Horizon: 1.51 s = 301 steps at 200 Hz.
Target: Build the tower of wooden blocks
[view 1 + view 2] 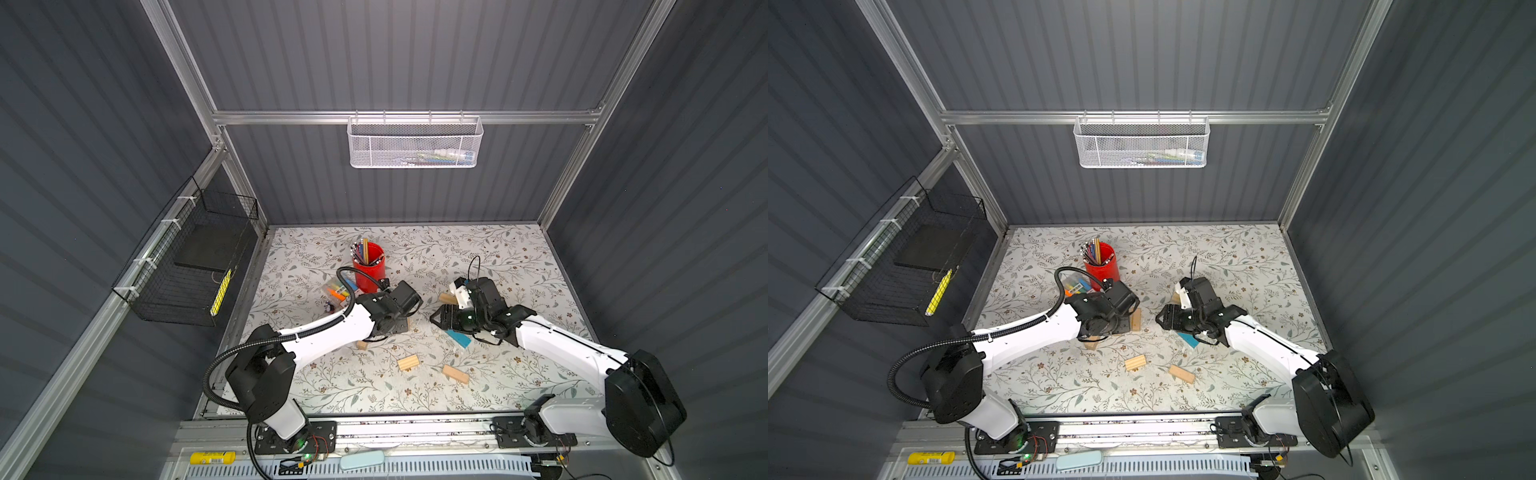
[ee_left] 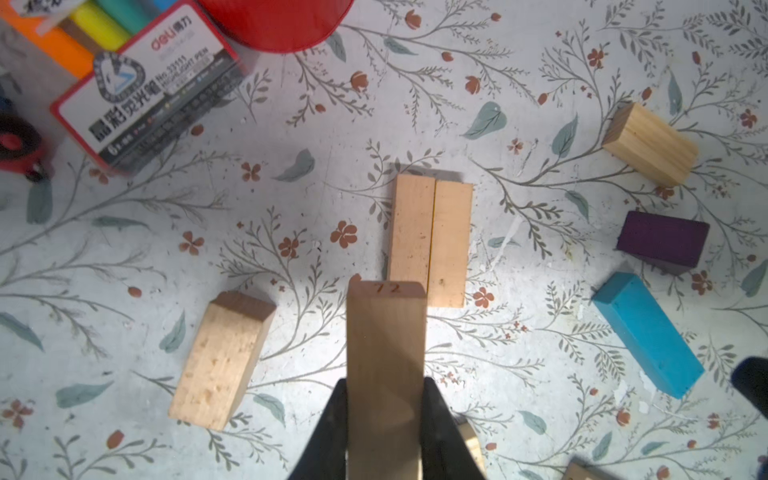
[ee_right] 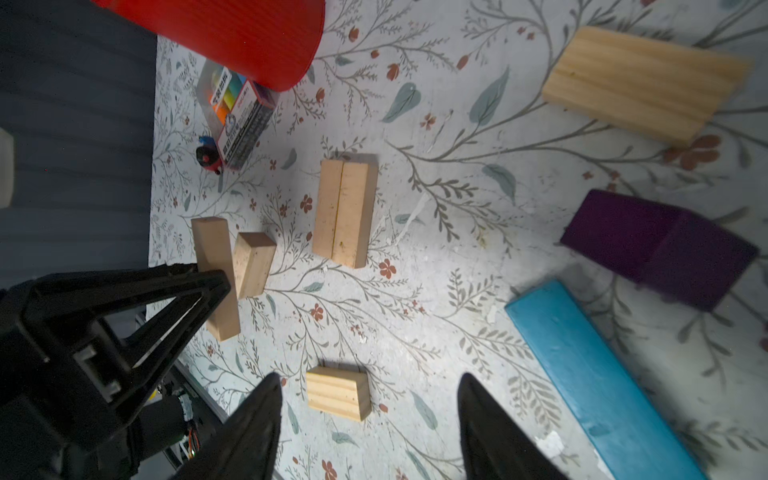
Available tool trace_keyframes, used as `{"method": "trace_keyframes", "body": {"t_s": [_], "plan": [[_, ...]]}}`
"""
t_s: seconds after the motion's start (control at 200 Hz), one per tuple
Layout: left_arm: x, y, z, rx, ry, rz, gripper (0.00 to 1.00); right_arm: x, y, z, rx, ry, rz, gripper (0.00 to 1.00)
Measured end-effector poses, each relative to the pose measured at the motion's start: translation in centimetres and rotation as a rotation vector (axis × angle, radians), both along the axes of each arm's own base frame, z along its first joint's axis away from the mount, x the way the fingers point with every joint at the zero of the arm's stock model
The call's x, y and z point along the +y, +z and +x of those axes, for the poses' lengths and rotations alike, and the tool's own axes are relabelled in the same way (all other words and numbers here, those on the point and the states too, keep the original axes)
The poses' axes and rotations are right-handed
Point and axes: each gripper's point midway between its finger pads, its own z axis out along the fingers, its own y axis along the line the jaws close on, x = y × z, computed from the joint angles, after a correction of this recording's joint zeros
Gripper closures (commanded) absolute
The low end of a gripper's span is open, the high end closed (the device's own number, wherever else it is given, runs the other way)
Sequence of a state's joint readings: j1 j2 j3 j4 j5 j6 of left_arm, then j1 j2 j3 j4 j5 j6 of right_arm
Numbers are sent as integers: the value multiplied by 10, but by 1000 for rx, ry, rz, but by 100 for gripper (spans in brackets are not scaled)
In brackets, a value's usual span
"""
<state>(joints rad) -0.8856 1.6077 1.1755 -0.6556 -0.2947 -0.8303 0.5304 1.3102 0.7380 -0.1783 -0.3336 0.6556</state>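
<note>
The left gripper (image 2: 384, 388) is clamped tight on a tan wooden brick (image 2: 386, 332). It holds it just beside the two tan bricks (image 2: 430, 241) that lie touching side by side on the flowery table (image 2: 498, 62), and I think that pair is the tower's bottom. The held brick's long free end could swing and push the pair apart, or it could land crooked and tip off. The right gripper (image 3: 369, 380) hangs with its jaws wide apart over a small ridged brick (image 3: 338, 392), near the left gripper, so the two could bump.
</note>
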Motion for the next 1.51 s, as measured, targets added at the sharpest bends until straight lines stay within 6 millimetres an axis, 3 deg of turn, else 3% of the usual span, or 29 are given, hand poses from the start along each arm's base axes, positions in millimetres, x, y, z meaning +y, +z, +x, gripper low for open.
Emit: {"method": "trace_keyframes", "body": {"t_s": [0.195, 0.385, 0.565, 0.931, 1.176, 1.506], "plan": [[-13, -7, 23, 19, -85, 31, 81, -3, -5, 7, 8, -69, 28, 33], [-27, -35, 27, 89, -150, 61, 82, -5, -2, 16, -8, -118, 48, 33], [-34, -49, 31, 121, -167, 84, 82, -5, -1, 20, -17, -132, 57, 33], [-34, -48, 49, 107, -115, 71, 82, -8, -8, 23, 2, -145, 49, 32], [-30, -62, 52, 129, -86, 83, 82, -9, -9, 24, 6, -149, 49, 32], [-30, -62, 52, 133, -64, 75, 82, -11, -8, 26, 2, -153, 53, 32]]}}
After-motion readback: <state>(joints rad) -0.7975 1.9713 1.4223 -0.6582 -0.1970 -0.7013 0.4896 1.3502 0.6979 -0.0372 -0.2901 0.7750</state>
